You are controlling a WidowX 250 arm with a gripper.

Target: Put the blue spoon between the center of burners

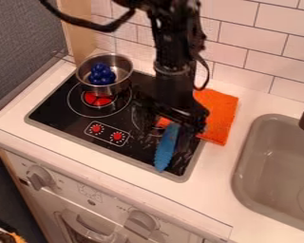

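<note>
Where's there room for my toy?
The white counter between black stovetop and grey sink, or in front of the stovetop. It's crowded at its right, where black gripper, long blue spoon and orange cloth bunch up.

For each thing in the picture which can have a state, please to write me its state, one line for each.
Metal pot: upright, no lid, on the stove
Blue balls: clustered inside the pot
Blue spoon: over the stove's right side, partly hidden
Gripper: low, at the spoon's upper end; holding or not, unclear
Orange cloth: spread out, partly hidden
Sink: uncovered
</note>
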